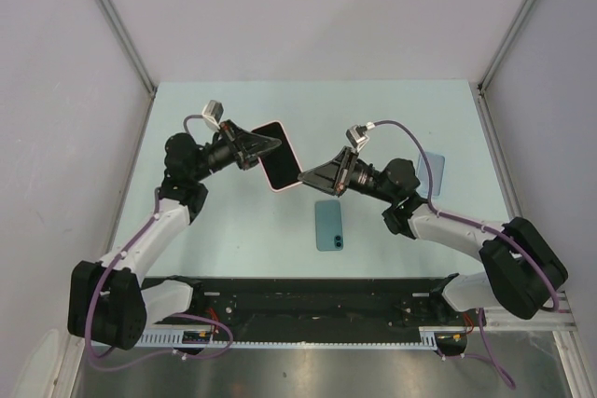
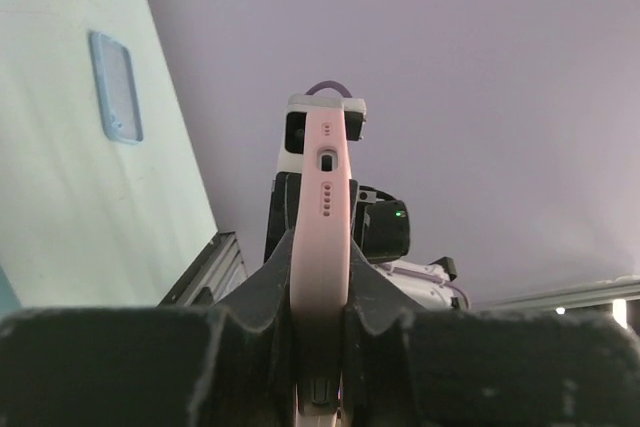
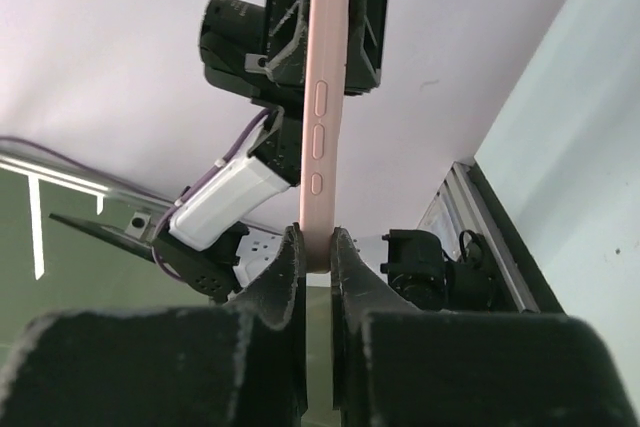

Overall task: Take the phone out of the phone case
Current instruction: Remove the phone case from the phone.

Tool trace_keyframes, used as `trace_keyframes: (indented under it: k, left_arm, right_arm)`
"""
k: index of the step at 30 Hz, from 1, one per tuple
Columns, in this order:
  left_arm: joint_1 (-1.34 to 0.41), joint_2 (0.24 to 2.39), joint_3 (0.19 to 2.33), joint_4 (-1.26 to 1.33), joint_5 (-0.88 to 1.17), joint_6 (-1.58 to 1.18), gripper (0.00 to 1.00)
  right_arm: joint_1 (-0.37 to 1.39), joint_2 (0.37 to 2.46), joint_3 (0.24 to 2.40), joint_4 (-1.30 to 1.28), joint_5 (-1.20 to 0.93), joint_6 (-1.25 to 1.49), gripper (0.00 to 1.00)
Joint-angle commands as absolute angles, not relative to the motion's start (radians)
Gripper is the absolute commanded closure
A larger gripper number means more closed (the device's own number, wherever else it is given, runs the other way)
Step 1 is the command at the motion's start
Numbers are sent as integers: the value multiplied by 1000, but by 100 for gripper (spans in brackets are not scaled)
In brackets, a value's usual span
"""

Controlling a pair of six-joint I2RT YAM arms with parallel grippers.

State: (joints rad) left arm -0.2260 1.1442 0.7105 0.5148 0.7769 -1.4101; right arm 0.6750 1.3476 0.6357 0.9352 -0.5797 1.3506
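Grip step done: phone (image 1: 276, 165) in its pink case (image 2: 325, 217) hangs over the worktop (image 1: 233, 109), left end effector (image 1: 252, 150) clamped at its ten o'clock end, right end effector (image 1: 313, 177) at four o'clock; next, likely, peel the case edge free

- The right gripper (image 3: 316, 244) is at the bottom. Its two black fingers (image 3: 283, 282) squeeze the thin edge of the pink phone case (image 3: 326, 67).
- The phone case stands straight up, seen from its side, with three small buttons (image 3: 319, 137) on it.
- At the top, the left gripper (image 3: 328, 17) pinches the same case.
- A white arm part (image 3: 228, 199) with a purple cable (image 3: 238, 145) is on the left.
- The pale table (image 3: 585, 147) is on the right.
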Motion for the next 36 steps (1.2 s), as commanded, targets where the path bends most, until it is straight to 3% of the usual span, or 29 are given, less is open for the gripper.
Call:
trace_keyframes:
  k: [1,5,36]
  left_arm:
    - [-219,1109,698,826,758,-1609,100]
    - [-221,1092,667,959,733,-1736,100]
    - [-221,960,791,1075,614,-1867,100]
  right_arm:
    - [649,1397,632,1178,-597,1327,100]
    - [623,1538,644,1604,-629,1458,100]
    - [828,1746,864,1605,-353,1786,100]
